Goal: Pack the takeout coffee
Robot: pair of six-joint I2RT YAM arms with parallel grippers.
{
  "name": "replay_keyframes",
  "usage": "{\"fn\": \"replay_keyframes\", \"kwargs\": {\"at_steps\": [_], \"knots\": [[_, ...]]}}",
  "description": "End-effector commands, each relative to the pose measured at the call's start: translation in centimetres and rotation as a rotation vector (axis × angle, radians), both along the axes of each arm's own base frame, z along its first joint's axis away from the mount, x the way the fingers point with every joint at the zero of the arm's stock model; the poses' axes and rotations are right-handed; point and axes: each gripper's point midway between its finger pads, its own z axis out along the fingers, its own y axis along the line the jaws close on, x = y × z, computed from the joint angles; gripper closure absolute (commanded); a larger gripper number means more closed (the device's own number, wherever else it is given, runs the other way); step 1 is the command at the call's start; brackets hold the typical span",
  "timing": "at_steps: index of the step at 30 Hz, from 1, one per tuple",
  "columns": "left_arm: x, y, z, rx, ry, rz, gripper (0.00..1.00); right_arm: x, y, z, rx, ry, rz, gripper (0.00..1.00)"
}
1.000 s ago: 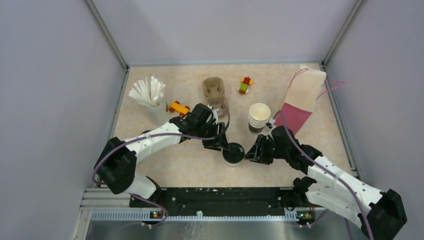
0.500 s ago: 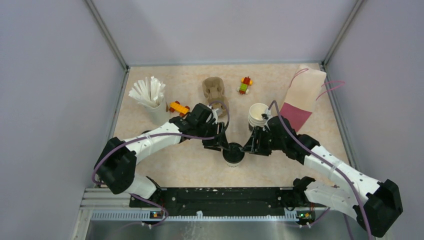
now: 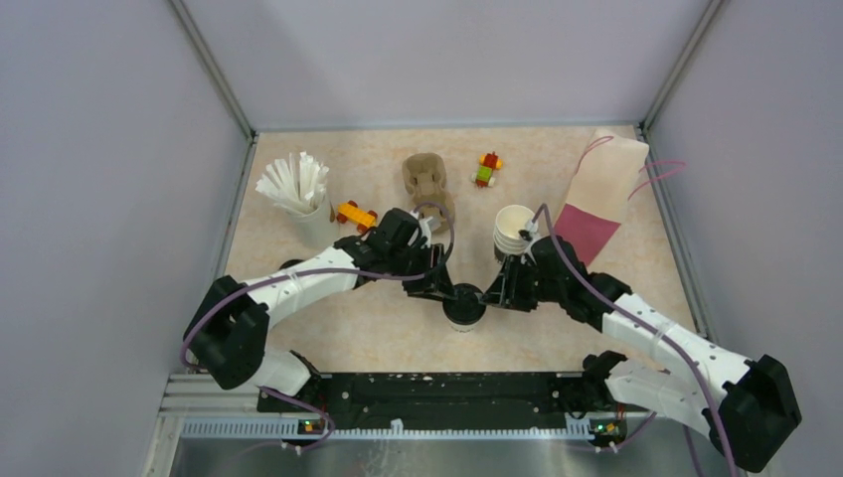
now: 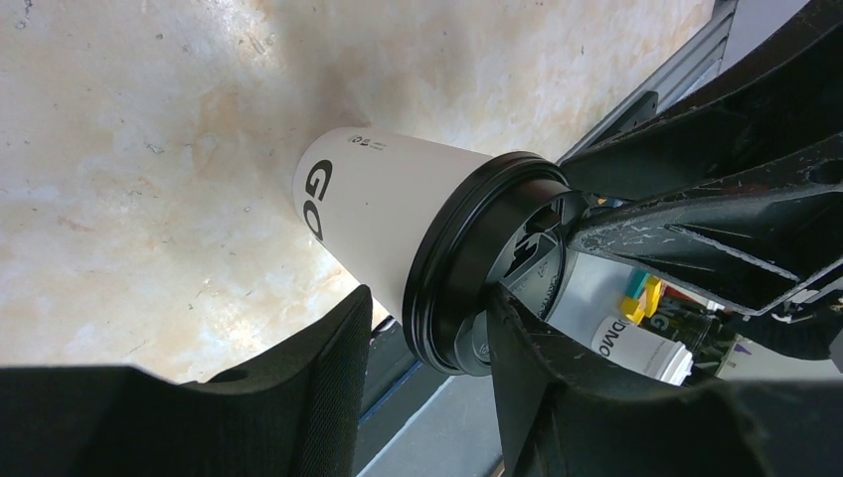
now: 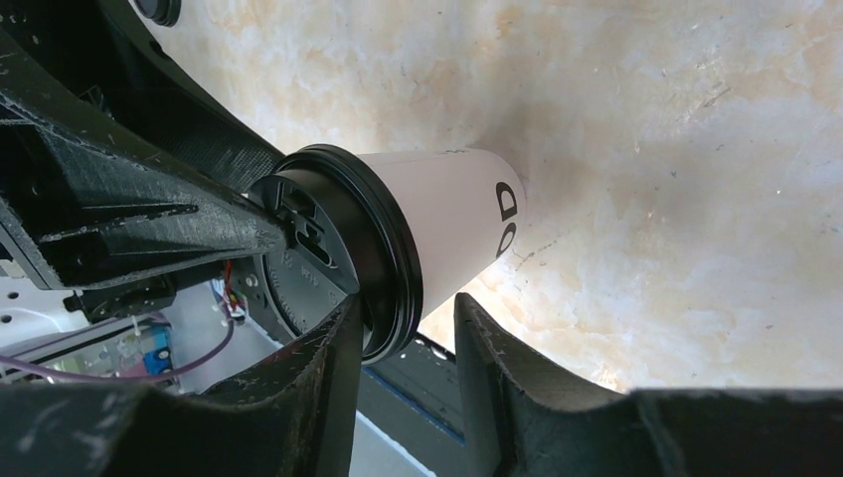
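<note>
White sticks bristle from the beige cup point(image 3: 301, 199) at the far left of the desk point(image 3: 378, 338), and it plays no part here. Next along, the left tool point(image 3: 449, 290) reaches in from its side to the one capped coffee cup point(image 3: 464, 306). Its wrist view shows the jaws partly apart, straddling the rim of the black lid point(image 4: 449, 283). Whether they pinch it or only bracket it I cannot tell. The cup stands upright on the bare desk, near the front and between the two arms, with its lid apparently seated all round. Behind it the brown pulp tray point(image 3: 425, 179) lies at the back with nothing in it. The right tool point(image 3: 494, 293) meets the same lid from the other side, jaws likewise part-open around the rim, grip unclear. Just beyond it stands a stack of open cups point(image 3: 515, 234) without a lid, and at the far right the paper bag point(image 3: 599, 194) lies well apart from the cup. By my reckoning the work is well along. One cup is lidded, but it has not yet gone into the tray or the bag.
</note>
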Motion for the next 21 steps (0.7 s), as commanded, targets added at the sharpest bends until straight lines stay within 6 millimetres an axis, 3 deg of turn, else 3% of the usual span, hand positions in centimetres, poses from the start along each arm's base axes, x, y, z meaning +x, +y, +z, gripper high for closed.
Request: {"fn": "replay_keyframes", "kwargs": {"at_steps": [1, 6, 13, 15, 17, 18, 19, 20, 21], "knots": [[0.3, 0.8, -0.4, 0.056, -0.017, 0.025, 0.49, 0.0, -1.7, -1.5, -0.112, 0.018, -0.018, 0.63], [1.8, -0.5, 3.6, 0.008, -0.084, 0.020, 0.39, 1.8, -0.6, 3.6, -0.110, -0.061, 0.023, 0.55], [3.7, -1.1, 9.7, -0.023, -0.217, 0.017, 0.26, 2.8, -0.2, 9.7, -0.115, -0.175, 0.081, 0.33], [4.0, -0.6, 11.0, -0.011, -0.249, 0.032, 0.21, 3.3, -0.6, 11.1, -0.141, -0.216, 0.085, 0.30], [4.2, 0.4, 12.0, 0.029, -0.276, 0.058, 0.03, 4.0, -1.2, 12.5, -0.181, -0.271, 0.085, 0.26], [4.6, 0.9, 12.6, 0.045, -0.304, 0.079, 0.01, 4.4, -1.5, 13.2, -0.207, -0.299, 0.085, 0.23], [4.6, 1.7, 13.2, 0.068, -0.325, 0.100, 0.01, 4.9, -1.8, 14.0, -0.230, -0.333, 0.083, 0.12], [4.8, 2.5, 13.6, 0.093, -0.348, 0.129, 0.01, 5.3, -2.1, 14.7, -0.250, -0.360, 0.082, 0.07], [4.9, 3.4, 14.2, 0.110, -0.372, 0.162, 0.01, 5.7, -2.2, 15.5, -0.263, -0.389, 0.084, 0.06]]}}
